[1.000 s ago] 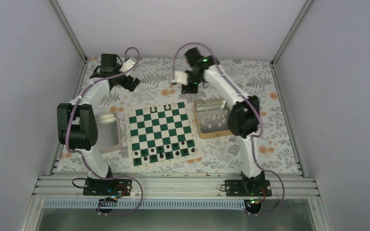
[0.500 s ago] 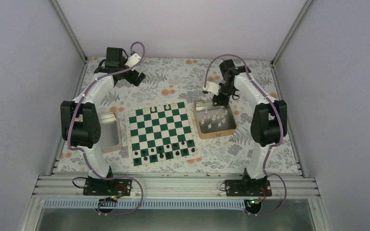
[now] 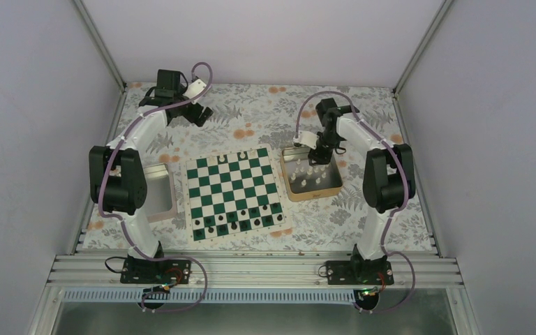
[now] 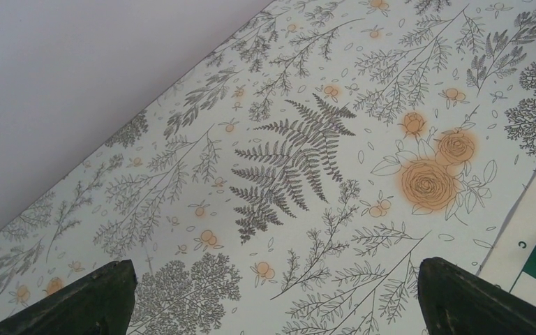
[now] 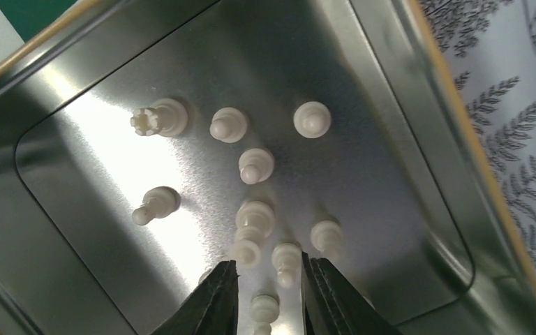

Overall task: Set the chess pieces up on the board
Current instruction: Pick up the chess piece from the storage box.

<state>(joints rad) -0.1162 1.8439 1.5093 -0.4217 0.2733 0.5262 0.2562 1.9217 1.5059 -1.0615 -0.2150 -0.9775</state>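
The green and white board (image 3: 234,190) lies mid-table. Black figures (image 3: 236,222) fill part of its near rows, and two white pieces stand on its far row. Several white chess pieces (image 5: 255,166) stand in the tan metal tin (image 3: 323,191) to the right of the board. My right gripper (image 5: 271,293) is low inside the tin, open, with its fingers either side of a white piece (image 5: 287,259) and a second piece (image 5: 264,306). It also shows in the top view (image 3: 319,155). My left gripper (image 4: 272,307) is wide open and empty over the flowered cloth behind the board's far left corner (image 4: 530,234).
A grey square tray (image 3: 169,195) sits left of the board. The tin's walls (image 5: 433,105) close in round the right gripper. The enclosure's white walls and metal posts (image 3: 101,42) stand at the back and sides. The left arm (image 3: 115,178) reaches over the tray side.
My right arm has swung right from behind the board to the tin and gone down into it. My left gripper has shifted slightly right at the back.
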